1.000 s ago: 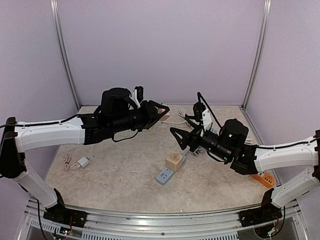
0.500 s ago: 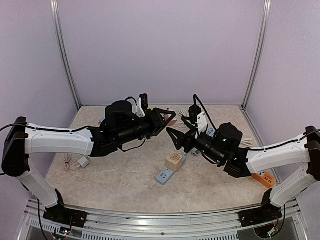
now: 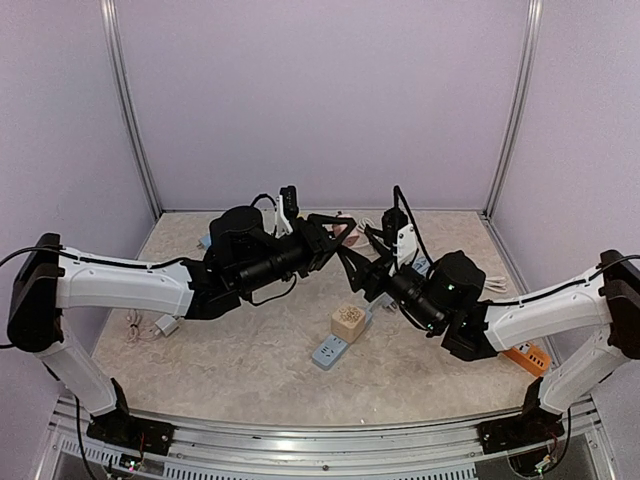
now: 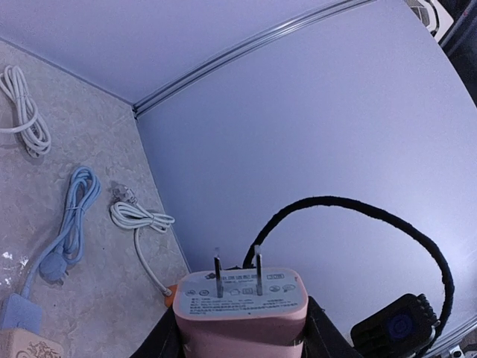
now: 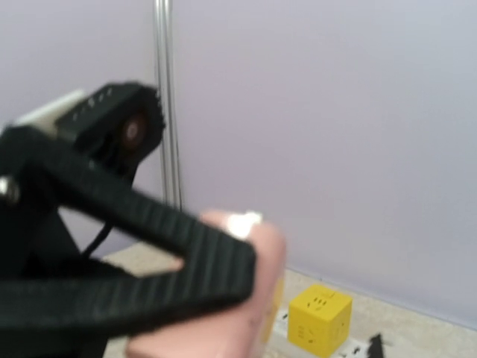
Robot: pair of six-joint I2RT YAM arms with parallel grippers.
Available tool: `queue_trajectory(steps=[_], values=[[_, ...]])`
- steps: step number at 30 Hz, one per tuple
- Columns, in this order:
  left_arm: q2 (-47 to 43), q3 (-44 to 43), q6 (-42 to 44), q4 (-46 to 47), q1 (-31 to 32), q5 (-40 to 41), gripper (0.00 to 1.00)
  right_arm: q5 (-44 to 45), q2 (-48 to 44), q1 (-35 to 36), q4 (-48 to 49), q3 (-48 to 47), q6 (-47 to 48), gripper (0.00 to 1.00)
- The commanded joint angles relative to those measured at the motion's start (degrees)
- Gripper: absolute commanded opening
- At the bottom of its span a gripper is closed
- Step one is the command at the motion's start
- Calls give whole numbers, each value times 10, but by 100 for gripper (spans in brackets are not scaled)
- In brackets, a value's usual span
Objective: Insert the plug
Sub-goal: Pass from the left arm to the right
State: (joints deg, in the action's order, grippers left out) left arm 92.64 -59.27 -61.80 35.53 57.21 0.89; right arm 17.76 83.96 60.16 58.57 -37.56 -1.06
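Note:
The plug [image 4: 240, 309] is a pink block with two metal prongs [image 4: 258, 272] pointing up. My left gripper [image 4: 240, 332] is shut on its sides. In the top view the left gripper [image 3: 335, 236] holds the plug [image 3: 346, 236] in the air over the middle of the table. My right gripper [image 3: 353, 264] sits right beside it, fingers apart, and I cannot tell if they touch it. The right wrist view is blurred: the pink plug [image 5: 257, 298] fills the lower middle, with a black ribbed finger [image 5: 149, 250] across it.
A blue-grey power strip [image 3: 328, 352] lies below the grippers with a beige cube [image 3: 348, 322] at its far end. An orange strip [image 3: 528, 358] lies at the right, a white charger [image 3: 165, 324] at the left. A yellow cube socket [image 5: 320, 317] and coiled cables [image 4: 74, 216] lie toward the back.
The left arm has carried the plug to the right. The right gripper has barely moved, but its fingers have narrowed.

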Motion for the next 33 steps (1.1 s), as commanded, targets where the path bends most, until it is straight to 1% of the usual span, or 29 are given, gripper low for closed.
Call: queue_trajectory(steps=[1,6,10,12,14,17,19,22,23,25,30,31,33], values=[[12,12,-7,28,8,8,32,8,12,7,40,9,5,67],[22,16,-17,50,11,7,32,16,21,7,35,-5,5,63],[25,17,-17,60,12,7,32,16,25,7,43,-7,4,53],[23,20,-17,64,13,9,32,13,27,8,46,-7,5,43],[22,21,-15,67,14,9,32,11,28,8,46,-8,5,38],[23,21,-15,69,14,9,33,8,30,9,46,-10,5,27],[25,22,-16,72,15,7,38,6,29,9,44,-11,5,16],[26,21,-13,76,14,2,61,7,24,8,31,-13,1,4],[26,22,-11,77,14,1,67,6,20,8,25,-13,-1,1],[21,25,-2,75,15,2,72,9,10,8,11,-12,-8,0],[-18,63,25,68,11,26,95,32,-41,8,-41,3,-29,0],[-35,71,33,62,9,32,98,39,-55,7,-56,6,-33,0],[-60,90,55,36,5,51,99,60,-85,8,-103,12,-41,0]])
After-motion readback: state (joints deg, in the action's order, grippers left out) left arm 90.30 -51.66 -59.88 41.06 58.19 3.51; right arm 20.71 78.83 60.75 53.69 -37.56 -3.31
